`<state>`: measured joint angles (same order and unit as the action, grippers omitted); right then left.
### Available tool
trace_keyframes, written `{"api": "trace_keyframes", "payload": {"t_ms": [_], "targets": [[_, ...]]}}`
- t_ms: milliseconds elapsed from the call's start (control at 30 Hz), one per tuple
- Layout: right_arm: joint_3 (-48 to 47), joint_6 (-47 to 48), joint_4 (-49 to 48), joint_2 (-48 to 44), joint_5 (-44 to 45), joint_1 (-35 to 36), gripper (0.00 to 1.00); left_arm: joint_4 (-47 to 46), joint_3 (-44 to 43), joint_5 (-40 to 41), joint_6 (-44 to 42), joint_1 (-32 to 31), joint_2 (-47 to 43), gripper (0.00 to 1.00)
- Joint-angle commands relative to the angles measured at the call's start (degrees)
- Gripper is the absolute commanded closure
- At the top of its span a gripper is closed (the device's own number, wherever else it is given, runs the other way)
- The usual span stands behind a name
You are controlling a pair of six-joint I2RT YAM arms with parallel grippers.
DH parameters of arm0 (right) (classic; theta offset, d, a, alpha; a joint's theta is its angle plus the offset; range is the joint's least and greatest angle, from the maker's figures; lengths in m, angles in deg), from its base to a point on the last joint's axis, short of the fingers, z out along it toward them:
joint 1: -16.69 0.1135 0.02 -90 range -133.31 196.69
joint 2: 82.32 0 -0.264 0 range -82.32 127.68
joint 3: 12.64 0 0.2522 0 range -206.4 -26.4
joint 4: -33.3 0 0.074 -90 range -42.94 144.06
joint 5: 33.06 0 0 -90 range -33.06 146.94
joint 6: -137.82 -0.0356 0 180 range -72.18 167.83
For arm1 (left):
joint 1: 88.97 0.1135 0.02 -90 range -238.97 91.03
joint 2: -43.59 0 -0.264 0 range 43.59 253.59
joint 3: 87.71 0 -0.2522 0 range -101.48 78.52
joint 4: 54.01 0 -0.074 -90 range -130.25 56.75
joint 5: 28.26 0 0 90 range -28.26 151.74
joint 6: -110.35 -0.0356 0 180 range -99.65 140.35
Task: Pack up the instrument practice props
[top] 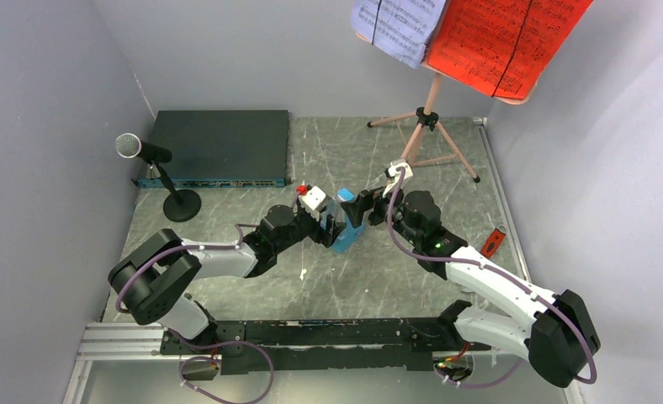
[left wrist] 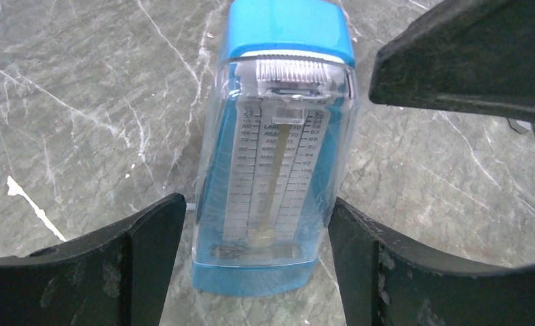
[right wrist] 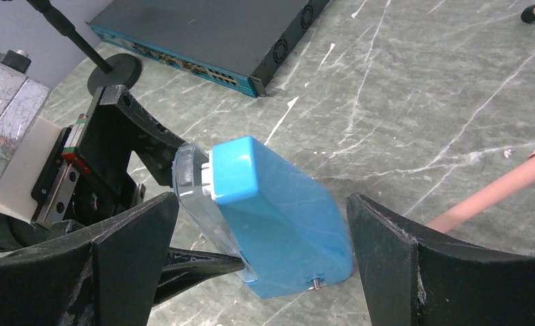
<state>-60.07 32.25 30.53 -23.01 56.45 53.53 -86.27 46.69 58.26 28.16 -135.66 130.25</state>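
1. The small blue metronome (top: pixel 346 227) is above the grey marbled table (top: pixel 370 286), near its middle, between the two arms; the left wrist view shows its clear front with the scale and pendulum (left wrist: pixel 271 156).
2. The left gripper (top: pixel 335 225) has the metronome between its fingers; in the left wrist view the right-hand finger sits just at the edge of the casing, and whether it touches cannot be told.
3. The right gripper (top: pixel 360 210) reaches in from the opposite side with its jaws wide apart; in the right wrist view the metronome nearly fills the gap between the fingers.
4. The black microphone (top: pixel 128 145) on its round-base stand is at the left, beside the flat black box (top: pixel 219 143).
5. The pink tripod music stand (top: pixel 430 118) is at the far right; it carries a red sheet (top: pixel 501 38) and a lavender sheet (top: pixel 400 25).
6. A red-handled tool (top: pixel 494 241) lies by the right edge.
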Motion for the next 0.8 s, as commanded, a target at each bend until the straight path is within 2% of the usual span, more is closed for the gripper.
{"api": "trace_keyframes", "payload": {"t_ms": [0, 400, 767], "targets": [[0.35, 0.79, -1.89, -1.30, 0.33, -0.26, 0.00, -1.78, 0.19, -1.77, 1.55, 0.88, -0.80, 0.20], [0.84, 0.77, -1.86, -2.10, 0.33, -0.26, 0.00, 0.85, -1.14, -4.19, 0.76, 1.43, -0.37, 0.20], [1.50, 1.03, -2.23, -3.44, 2.12, -0.25, 0.00, 10.85, -4.56, -3.44, -3.13, 1.26, -1.09, 0.21]]}}
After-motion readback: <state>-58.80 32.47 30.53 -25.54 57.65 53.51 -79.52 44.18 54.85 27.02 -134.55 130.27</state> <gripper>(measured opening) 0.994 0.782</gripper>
